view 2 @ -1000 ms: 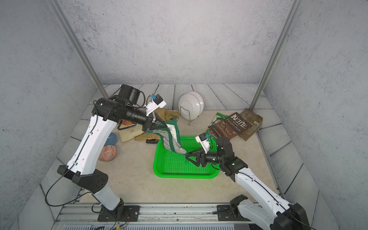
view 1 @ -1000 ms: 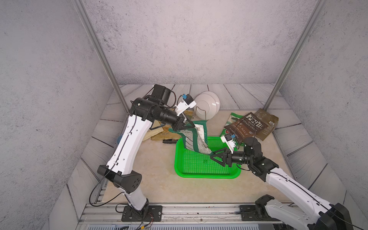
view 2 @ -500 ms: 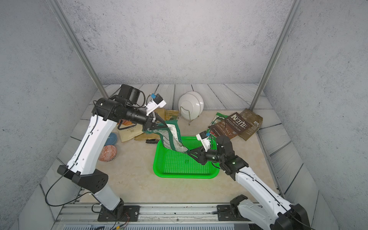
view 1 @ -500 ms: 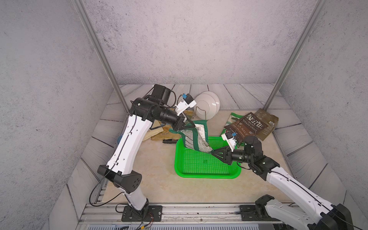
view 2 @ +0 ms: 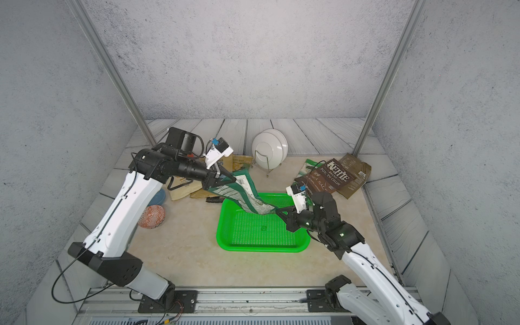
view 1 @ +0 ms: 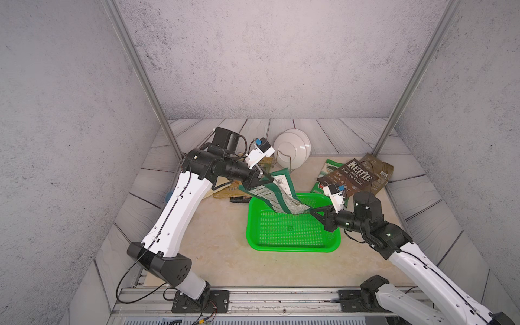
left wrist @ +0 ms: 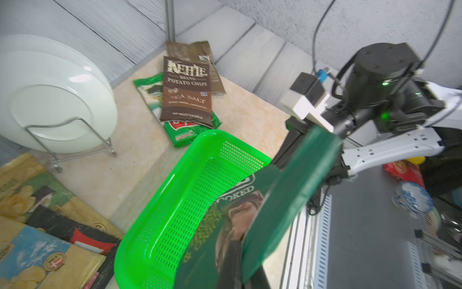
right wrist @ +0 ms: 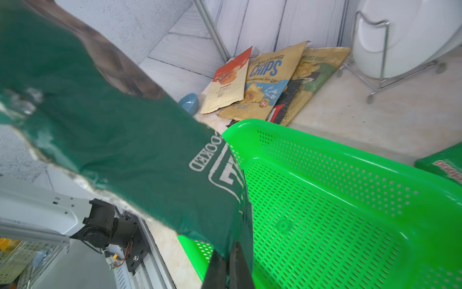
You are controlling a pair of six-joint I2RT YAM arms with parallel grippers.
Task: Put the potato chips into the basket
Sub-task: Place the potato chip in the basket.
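Beige table [view 1: 219,250] bears an empty bright-green plastic basket [view 1: 292,249]; left end effector [view 1: 266,177] and right end effector [view 1: 311,210] clamp one dark-green crinkly chip bag [view 1: 277,194] over it; other bags [view 1: 356,177] wait outside.

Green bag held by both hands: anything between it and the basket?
Nothing visible. The basket is empty, and the green bag, pinched at opposite ends by the left hand and right hand, hangs slanted right over its far half.

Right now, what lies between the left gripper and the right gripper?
A dark green chip bag spans from the left gripper to the right gripper, each shut on an end, over the basket; shown in both top views.
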